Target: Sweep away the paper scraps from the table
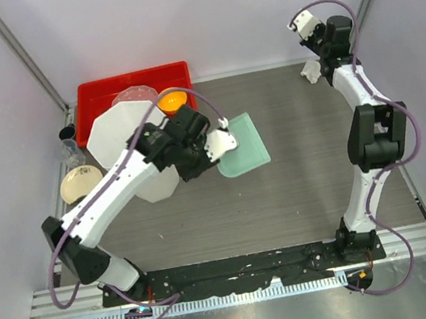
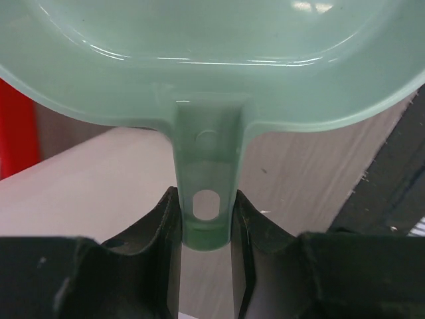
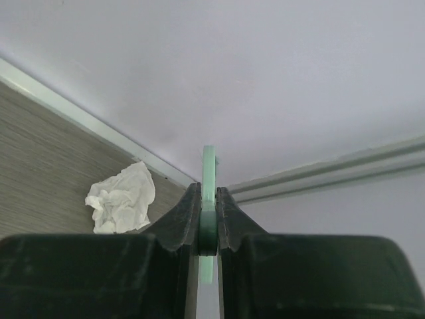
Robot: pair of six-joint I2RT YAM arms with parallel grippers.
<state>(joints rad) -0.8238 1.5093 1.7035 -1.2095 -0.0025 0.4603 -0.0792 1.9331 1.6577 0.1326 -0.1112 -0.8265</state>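
Behind the left jaws and a little to their left, a red tray point(image 1: 96, 97) sits at the back edge of the table point(image 1: 299, 186). A white bin point(image 1: 115, 139) stands just in front of it, partly under the left arm. An orange object point(image 1: 173, 101) shows just behind that arm's wrist.

The left gripper point(image 2: 206, 207) has its jaws drawn narrow on the handle point(image 2: 207, 166) of a pale green dustpan point(image 1: 242, 145). Both fingers point(image 2: 166, 219) press the handle's sides. The pan spreads wide just beyond the jaw tips, over the middle of the table. Whether it touches the wood cannot be told.

At the right, the other arm is stretched to the far right corner. The right gripper point(image 3: 208, 199) has its jaws pinched almost together on a thin green strip point(image 3: 209, 163), seen edge-on. The strip pokes out past the tips toward the pale wall point(image 3: 265, 80). What it belongs to cannot be told.

One scrap point(image 3: 121, 198), a crumpled white wad, lies on the table just left of these jaws and a little ahead of them. It is clear of the fingers and close beside the metal rail point(image 3: 80, 119) where table meets wall. From overhead, the wad lies by that far right corner, well apart from the dustpan and the left jaws.
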